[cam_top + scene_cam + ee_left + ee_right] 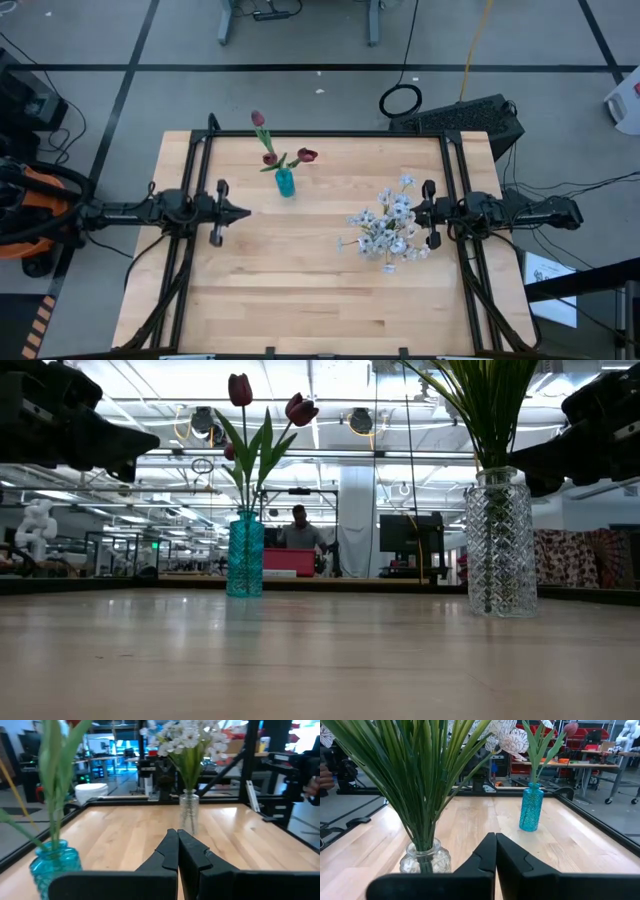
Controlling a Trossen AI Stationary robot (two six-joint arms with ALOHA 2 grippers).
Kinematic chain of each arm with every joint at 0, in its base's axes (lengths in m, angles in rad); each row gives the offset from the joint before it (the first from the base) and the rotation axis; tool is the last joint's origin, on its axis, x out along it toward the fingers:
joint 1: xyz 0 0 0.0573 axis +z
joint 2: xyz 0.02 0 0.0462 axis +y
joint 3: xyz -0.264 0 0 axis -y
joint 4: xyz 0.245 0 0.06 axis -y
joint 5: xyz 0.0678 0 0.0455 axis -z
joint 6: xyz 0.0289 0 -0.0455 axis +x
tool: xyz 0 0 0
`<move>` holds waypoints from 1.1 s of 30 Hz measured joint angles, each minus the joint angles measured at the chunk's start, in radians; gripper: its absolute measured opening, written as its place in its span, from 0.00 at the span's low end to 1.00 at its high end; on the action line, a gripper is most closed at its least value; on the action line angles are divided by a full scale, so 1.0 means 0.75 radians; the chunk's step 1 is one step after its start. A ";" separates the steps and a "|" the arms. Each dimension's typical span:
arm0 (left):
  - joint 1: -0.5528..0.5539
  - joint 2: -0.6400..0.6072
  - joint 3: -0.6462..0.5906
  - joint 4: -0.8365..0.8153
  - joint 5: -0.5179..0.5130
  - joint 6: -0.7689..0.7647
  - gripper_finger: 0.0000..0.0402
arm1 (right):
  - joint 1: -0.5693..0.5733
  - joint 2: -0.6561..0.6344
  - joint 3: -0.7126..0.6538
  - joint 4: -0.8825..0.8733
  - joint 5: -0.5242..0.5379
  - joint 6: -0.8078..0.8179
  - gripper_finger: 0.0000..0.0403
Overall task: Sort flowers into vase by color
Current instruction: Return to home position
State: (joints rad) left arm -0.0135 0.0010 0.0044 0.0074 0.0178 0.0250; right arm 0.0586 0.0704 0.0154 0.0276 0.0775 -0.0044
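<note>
A robotics lab: workbenches (600, 764), red bins (520, 768), monitors (405, 532).

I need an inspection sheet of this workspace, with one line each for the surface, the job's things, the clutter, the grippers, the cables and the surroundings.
Surface: light wooden table, dry and unmarked as far as can be seen.
Job's things: red tulips stand in the blue vase; white blossoms stand in the clear glass vase.
Clutter: nothing seen.
Grippers: left gripper shut, holding nothing, at the table's left side; right gripper shut, holding nothing, at the right side beside the glass vase.
Cables: black cable loop and yellow cable on the floor beyond the table.
Surroundings: workshop room; a person at a far bench.
</note>
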 joint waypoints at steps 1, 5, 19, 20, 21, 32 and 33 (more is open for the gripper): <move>-0.012 0.000 0.000 0.000 0.000 0.008 0.00 | 0.000 0.000 0.000 0.000 0.000 0.000 0.00; -0.048 0.000 0.000 0.001 0.000 0.015 0.00 | 0.000 0.000 0.000 0.000 0.000 0.000 0.00; -0.053 0.001 0.000 0.005 -0.005 0.011 0.06 | 0.000 0.000 0.000 0.000 0.000 0.000 0.00; -0.053 0.001 0.000 0.006 -0.005 0.011 0.06 | 0.000 0.000 0.000 0.000 0.000 0.000 0.00; -0.053 0.001 0.000 0.006 -0.005 0.011 0.06 | 0.000 0.000 0.000 0.000 0.000 0.000 0.00; -0.052 0.001 0.000 0.008 -0.006 0.011 0.07 | 0.000 0.000 0.000 0.001 0.000 0.000 0.00; -0.052 0.001 0.000 0.009 -0.006 0.011 0.07 | 0.000 0.000 0.000 0.001 0.000 0.000 0.00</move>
State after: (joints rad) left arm -0.0528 0.0013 0.0044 0.0139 0.0132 0.0333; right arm 0.0586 0.0704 0.0154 0.0280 0.0772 -0.0044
